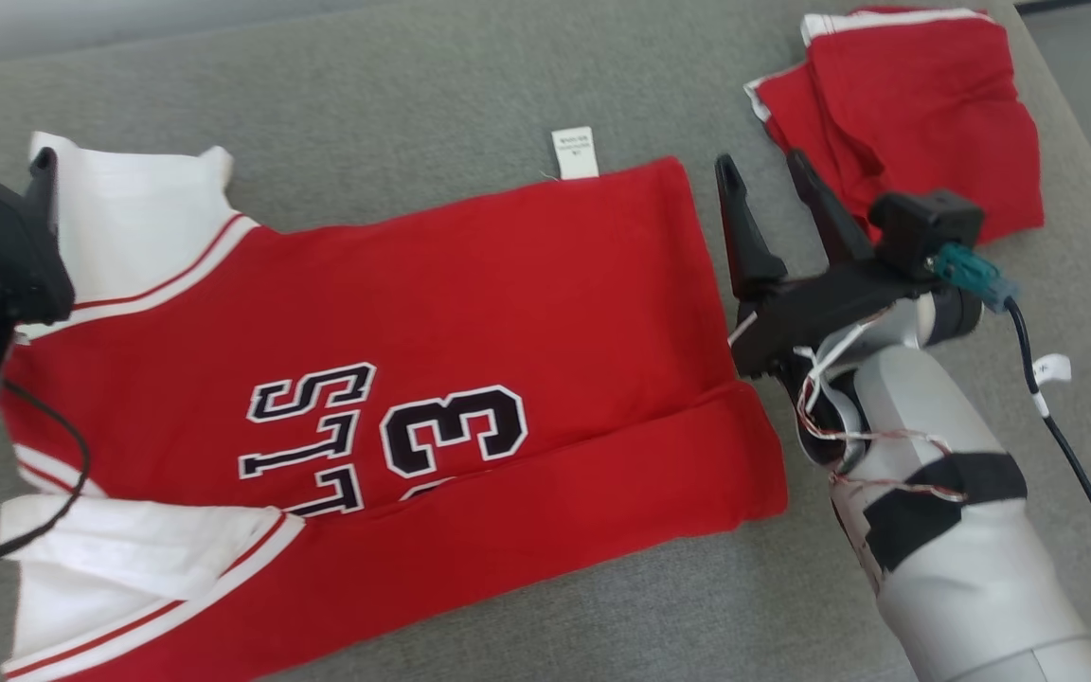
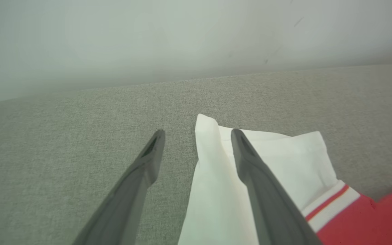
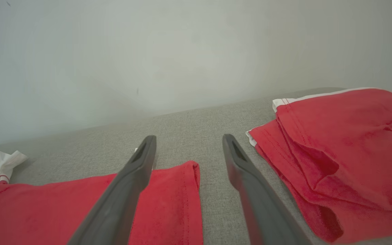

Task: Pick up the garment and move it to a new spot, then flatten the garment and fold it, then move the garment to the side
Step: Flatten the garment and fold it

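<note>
Big grey woven surface point(image 1: 413, 85) under everything, plain pale wall point(image 3: 148, 51) behind it. Red jersey point(image 1: 470, 313) lies spread across the middle, with folded red shorts point(image 1: 915, 104) off to the far right. Both grippers are spread wide and holding nothing. The right gripper point(image 1: 761, 163) is between jersey and shorts, and the left gripper point(image 2: 197, 134) is over the white sleeve point(image 2: 284, 163).
</note>
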Robot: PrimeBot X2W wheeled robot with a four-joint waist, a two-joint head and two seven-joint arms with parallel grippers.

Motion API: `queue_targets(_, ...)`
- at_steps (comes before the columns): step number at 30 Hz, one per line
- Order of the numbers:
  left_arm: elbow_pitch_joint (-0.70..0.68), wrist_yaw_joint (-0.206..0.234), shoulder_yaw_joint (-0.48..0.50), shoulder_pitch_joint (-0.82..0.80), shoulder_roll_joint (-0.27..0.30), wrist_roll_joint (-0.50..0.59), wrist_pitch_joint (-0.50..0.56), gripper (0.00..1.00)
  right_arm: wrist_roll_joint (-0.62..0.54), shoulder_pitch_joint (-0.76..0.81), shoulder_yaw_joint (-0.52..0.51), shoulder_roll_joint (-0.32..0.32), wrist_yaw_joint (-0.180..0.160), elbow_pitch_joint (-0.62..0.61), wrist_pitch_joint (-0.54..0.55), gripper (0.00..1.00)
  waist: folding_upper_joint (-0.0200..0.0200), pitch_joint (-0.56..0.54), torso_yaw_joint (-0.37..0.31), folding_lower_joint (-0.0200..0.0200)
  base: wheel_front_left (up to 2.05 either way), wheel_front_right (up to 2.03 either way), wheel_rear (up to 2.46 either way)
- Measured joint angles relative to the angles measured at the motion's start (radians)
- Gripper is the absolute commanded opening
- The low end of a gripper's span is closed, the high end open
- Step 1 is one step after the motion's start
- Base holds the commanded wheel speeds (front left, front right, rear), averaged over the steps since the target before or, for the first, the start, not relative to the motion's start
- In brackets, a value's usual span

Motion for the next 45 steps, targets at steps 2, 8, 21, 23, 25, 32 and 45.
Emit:
queue_targets(2,0.055,-0.009,-0.01,-0.035,0.004,0.012,0.007,1.0,0.01,-0.045,0.018,0.003,0.0,0.041,-0.019,1.0,-0.0001,0.023,-0.018,-0.0001,0.0,0.0,0.0)
queue_targets(8,0.179,-0.036,-0.035,-0.127,0.009,0.047,-0.016,1.0,0.047,-0.12,0.074,0.009,0.0,0.124,-0.063,1.0,0.0,0.084,-0.061,-0.0002,0.0,0.0,0.0)
queue_targets(21,0.314,-0.104,-0.087,-0.212,-0.042,0.08,-0.134,0.0,0.136,-0.171,0.184,0.009,0.0,0.257,-0.08,1.0,-0.0001,0.094,-0.064,-0.0003,0.0,0.0,0.0)
queue_targets(23,0.309,-0.116,-0.093,-0.216,-0.055,0.078,-0.159,0.0,0.178,-0.183,0.2,0.011,0.0,0.272,-0.055,1.0,-0.0002,0.086,-0.048,-0.0005,0.0,0.0,0.0)
queue_targets(25,0.293,-0.124,-0.095,-0.216,-0.064,0.075,-0.191,0.0,0.192,-0.209,0.206,0.011,0.0,0.295,-0.049,1.0,-0.0002,0.078,-0.032,-0.0005,0.0,0.0,0.0)
queue_targets(32,0.178,-0.146,-0.114,-0.142,-0.101,0.055,-0.256,0.0,0.188,-0.296,0.189,-0.002,0.0,0.465,0.019,1.0,-0.0001,0.061,0.032,-0.0005,0.0,0.0,0.0)
queue_targets(45,0.0,-0.127,-0.112,-0.074,-0.12,0.007,-0.244,0.0,0.125,-0.4,0.114,-0.036,0.0,0.638,0.013,0.0,-0.0002,0.079,0.14,-0.0005,0.0,0.0,0.0)
